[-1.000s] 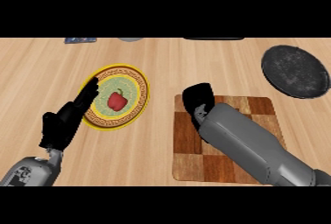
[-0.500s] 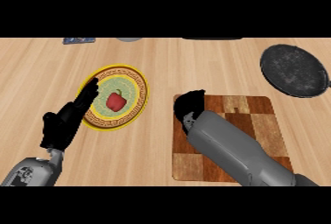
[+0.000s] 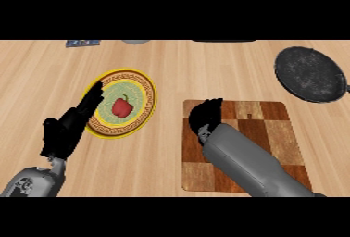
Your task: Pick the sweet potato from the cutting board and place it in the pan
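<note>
The checkered wooden cutting board (image 3: 270, 132) lies right of centre. My right hand (image 3: 205, 116) hangs over the board's far left part, back of the hand up, and hides whatever is under it. No sweet potato shows anywhere; I cannot tell whether the hand holds it. The dark round pan (image 3: 311, 74) sits at the far right, apart from the board. My left hand (image 3: 68, 129) rests open at the left, fingers up, beside the plate.
A yellow-rimmed patterned plate (image 3: 140, 81) with a red bell pepper (image 3: 122, 106) on it lies left of the board. Small items line the counter's far edge. Bare wood runs between the board and the pan.
My right hand has drawn back and slightly left over the board's far left corner and sunk closer to it. The left hand, plate and pan have not moved.
</note>
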`<state>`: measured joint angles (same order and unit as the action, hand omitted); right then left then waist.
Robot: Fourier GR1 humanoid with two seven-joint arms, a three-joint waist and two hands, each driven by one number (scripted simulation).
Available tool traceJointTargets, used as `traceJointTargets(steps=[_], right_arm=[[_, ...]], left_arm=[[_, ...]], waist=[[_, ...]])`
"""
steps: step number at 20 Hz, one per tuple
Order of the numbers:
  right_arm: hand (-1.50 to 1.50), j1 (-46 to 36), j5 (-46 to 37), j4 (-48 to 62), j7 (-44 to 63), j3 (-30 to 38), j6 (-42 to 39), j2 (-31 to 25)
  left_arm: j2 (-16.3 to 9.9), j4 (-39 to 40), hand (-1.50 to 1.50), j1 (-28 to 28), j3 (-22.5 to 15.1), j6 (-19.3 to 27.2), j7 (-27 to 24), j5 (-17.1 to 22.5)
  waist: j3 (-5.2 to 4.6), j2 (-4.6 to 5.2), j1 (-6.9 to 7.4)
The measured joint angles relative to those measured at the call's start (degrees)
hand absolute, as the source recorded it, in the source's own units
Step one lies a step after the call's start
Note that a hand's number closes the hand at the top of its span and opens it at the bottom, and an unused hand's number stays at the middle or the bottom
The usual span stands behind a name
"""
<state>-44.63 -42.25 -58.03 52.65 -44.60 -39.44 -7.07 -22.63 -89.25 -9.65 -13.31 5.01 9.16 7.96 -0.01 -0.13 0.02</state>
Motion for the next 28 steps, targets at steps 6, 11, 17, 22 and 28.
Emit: traceJointTargets(steps=[6, 11, 17, 22, 28], right_arm=[[-1.5, 1.3, -5.5, 1.4, -2.1, 2.5, -0.4, 0.0], [1.5, 2.9, -9.2, 3.7, -5.7, 3.7, -0.6, -0.4], [1.5, 3.2, -12.4, 5.4, -9.1, 4.0, -1.7, 0.3], [1.5, 4.0, -14.8, 4.9, -10.6, 5.3, -2.1, 0.6], [1.5, 6.9, -18.7, -1.5, -11.3, 4.9, -1.6, 1.0]], left_arm=[[1.5, -0.1, 0.0, -0.2, 1.2, -1.4, 0.7, -1.7], [3.2, -0.9, 0.0, -0.1, 1.9, -1.8, 1.8, -3.2], [3.7, -1.0, 0.0, 0.8, 3.2, -3.2, 1.2, -3.9], [3.9, -2.6, 0.0, 0.8, 4.7, -4.7, 2.8, -3.8], [5.3, -1.9, 0.0, 0.6, 5.3, -5.1, 2.8, -5.5]], waist=[[0.01, 0.09, 0.12], [0.0, 0.09, 0.26], [-0.21, -0.44, 0.35], [-0.24, -0.55, 0.32], [-0.2, -0.35, -0.02]])
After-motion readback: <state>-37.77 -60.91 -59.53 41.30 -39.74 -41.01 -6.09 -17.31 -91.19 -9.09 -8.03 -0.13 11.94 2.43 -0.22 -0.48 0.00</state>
